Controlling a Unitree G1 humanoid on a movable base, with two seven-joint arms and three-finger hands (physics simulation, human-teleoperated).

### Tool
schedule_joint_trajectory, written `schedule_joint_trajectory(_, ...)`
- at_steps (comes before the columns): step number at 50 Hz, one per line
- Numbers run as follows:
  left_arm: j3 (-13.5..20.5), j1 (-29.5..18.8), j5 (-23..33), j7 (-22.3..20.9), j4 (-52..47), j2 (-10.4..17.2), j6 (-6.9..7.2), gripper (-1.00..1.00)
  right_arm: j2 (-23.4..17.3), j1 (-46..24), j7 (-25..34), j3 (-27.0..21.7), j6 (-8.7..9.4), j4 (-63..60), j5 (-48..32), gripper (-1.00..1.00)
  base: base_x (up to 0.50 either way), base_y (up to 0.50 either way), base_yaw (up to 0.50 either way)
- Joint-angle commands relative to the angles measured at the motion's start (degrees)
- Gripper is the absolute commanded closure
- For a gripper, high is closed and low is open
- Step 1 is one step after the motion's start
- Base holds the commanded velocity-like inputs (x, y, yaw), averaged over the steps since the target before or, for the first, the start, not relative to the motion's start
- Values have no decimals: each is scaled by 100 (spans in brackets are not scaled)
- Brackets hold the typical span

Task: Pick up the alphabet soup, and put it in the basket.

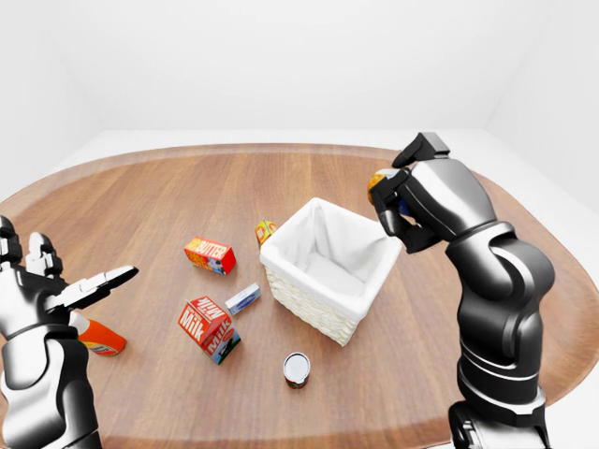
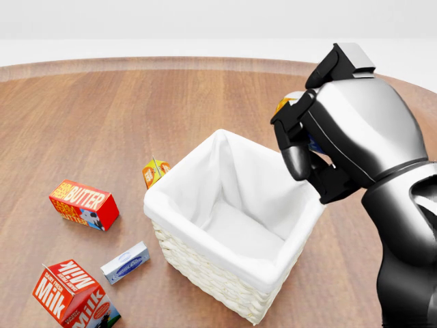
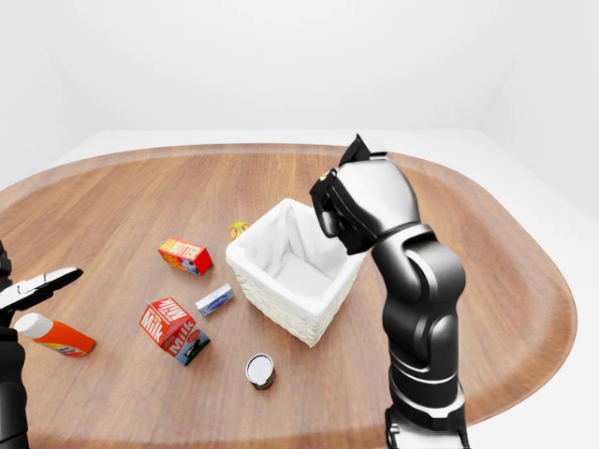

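While right hand (image 2: 307, 154) grips alphabet soup (image 1: 379, 180) over basket (image 2: 205, 270), cartons read Butter (image 2: 83, 204), Milk (image 2: 72, 294).

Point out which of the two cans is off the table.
The alphabet soup, gripped in the right hand above the basket. The other can stands on the table, at the view's bottom.
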Motion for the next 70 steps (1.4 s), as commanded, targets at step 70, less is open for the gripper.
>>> schedule_joint_trajectory(70,31,-12,-175,-74,-56,14,0,-100,1118,-2002,0,876,0,5320,-686,100,0,0,0)
